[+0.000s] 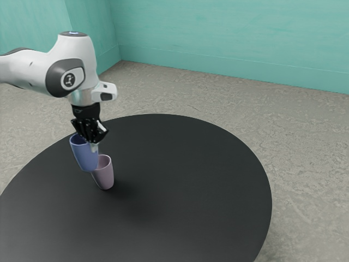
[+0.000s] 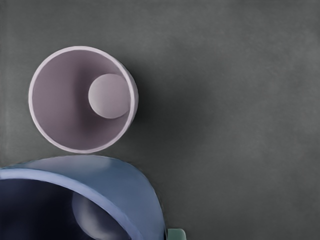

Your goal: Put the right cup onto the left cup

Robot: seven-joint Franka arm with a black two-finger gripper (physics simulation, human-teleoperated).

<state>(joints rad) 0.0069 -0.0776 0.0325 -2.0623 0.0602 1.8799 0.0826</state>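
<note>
Blue cup [image 1: 85, 157] held aloft beside the pink cup [image 1: 104, 177], its near side overlapping the pink rim in the exterior view.
The wrist view's edge cuts off the blue cup, and its inside is dark; one fingertip [image 1: 94, 147] lies against its outer wall, the other is hidden. The end effector [image 1: 92, 143] is nearly closed, pinching the blue cup's wall; the pink cup stands upright on the tabletop [image 1: 191, 180].
</note>
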